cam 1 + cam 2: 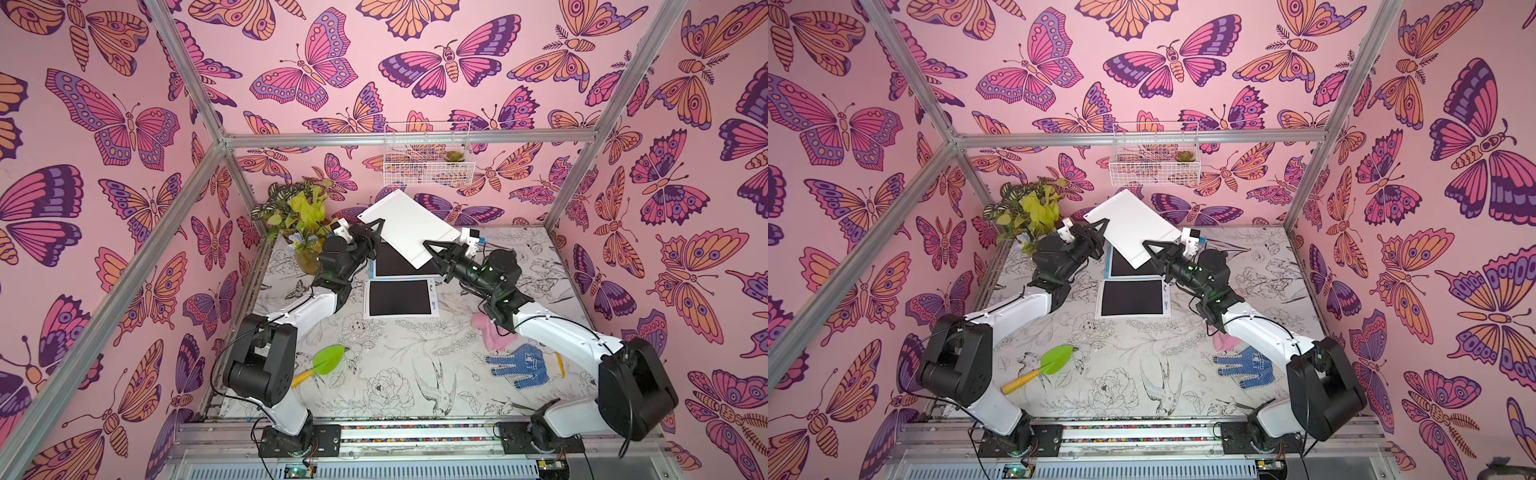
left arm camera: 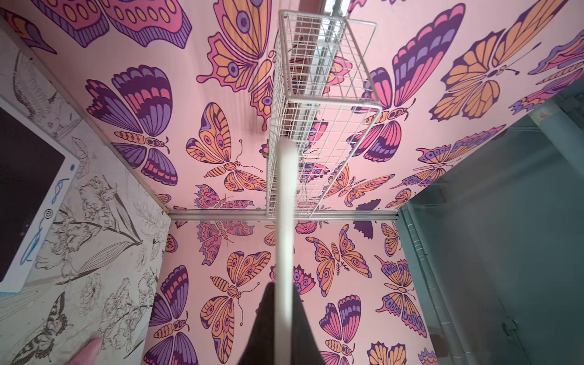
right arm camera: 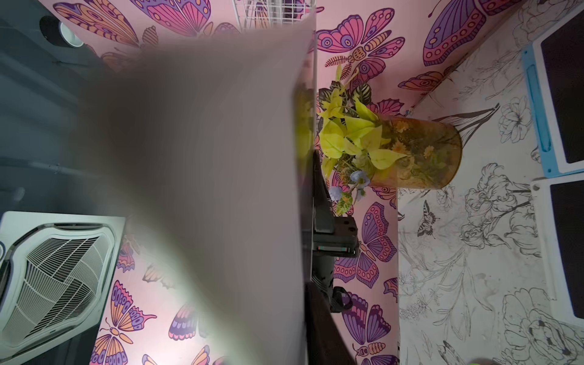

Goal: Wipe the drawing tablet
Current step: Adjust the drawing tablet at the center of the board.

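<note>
A white drawing tablet point(image 1: 409, 226) point(image 1: 1133, 230) hangs tilted above the back of the table, its plain white side up. My left gripper point(image 1: 376, 228) point(image 1: 1102, 228) is shut on its left edge; in the left wrist view that edge point(image 2: 286, 221) runs thin between the dark jaws of the gripper point(image 2: 286, 300). My right gripper point(image 1: 430, 249) point(image 1: 1148, 247) is closing on the near right corner. The right wrist view shows the tablet point(image 3: 221, 158) as a blurred grey sheet hiding one finger of the gripper point(image 3: 306, 290). A pink cloth point(image 1: 492, 332) point(image 1: 1225, 340) lies under the right forearm.
Two more tablets lie flat beneath, dark screens up: a blue-framed one point(image 1: 395, 266) and a white-framed one point(image 1: 400, 298). A vase of plants point(image 1: 305, 232) stands back left. A wire basket point(image 1: 428, 158) hangs on the back wall. A green trowel point(image 1: 326, 361) and a blue glove point(image 1: 519, 365) lie near the front.
</note>
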You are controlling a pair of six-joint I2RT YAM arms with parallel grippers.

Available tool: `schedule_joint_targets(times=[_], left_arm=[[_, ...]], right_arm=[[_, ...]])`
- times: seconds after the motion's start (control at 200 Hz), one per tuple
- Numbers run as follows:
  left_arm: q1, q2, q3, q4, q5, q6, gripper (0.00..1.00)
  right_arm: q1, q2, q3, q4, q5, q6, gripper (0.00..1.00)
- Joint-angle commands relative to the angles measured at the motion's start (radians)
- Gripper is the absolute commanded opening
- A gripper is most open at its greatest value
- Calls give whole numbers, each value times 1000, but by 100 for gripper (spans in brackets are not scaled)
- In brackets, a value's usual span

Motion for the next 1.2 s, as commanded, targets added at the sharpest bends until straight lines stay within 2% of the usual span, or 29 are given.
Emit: schedule_joint_targets(times=[0.0,0.02,0.045,0.095,0.145,0.26,0.32,0.406,0.491,0.581,0.686,0.786,0.926,0.966,1.112,1.197], left_arm=[[-15,12,-25,84,-3,-13,0],[-16,11,-27,84,0,-14,1],[-16,13,-30,81,7,-13,10],[-16,8,-35,58,26,-14,31],[-14,-3,-40,-2,52,-5,46],[-6,-61,-97,-141,71,47,66],[4,-112,-120,-291,85,103,71],[21,-189,-122,-577,101,217,72],[31,-252,-96,-866,101,368,71],[29,-293,-25,-1197,42,578,71],[26,-300,27,-1486,-41,774,70],[25,-322,-23,-1563,-45,891,68],[25,-369,-140,-1573,-38,937,67],[25,-419,-166,-1574,-38,945,67],[23,-470,-241,-1573,-34,962,67],[19,-482,-272,-1572,-26,976,68]], right_arm=[[-5,9,47,94,23,-15,10],[-5,10,48,89,26,-23,5],[-7,12,48,82,25,-31,0],[-17,4,45,58,16,-51,0],[-26,-16,45,-5,5,-84,0],[-85,-80,44,-174,-79,-175,0],[-133,-127,33,-276,-147,-237,0],[-197,-193,14,-466,-257,-350,0],[-233,-221,32,-739,-416,-559,0],[-231,-229,37,-1022,-522,-788,0],[-221,-241,-51,-1027,-631,-823,0],[-167,-236,-113,-996,-657,-810,0],[-39,-152,-134,-997,-634,-857,0],[-13,-124,-137,-992,-625,-870,0],[15,-42,-164,-914,-629,-875,0],[14,15,-140,-974,-629,-951,0]])
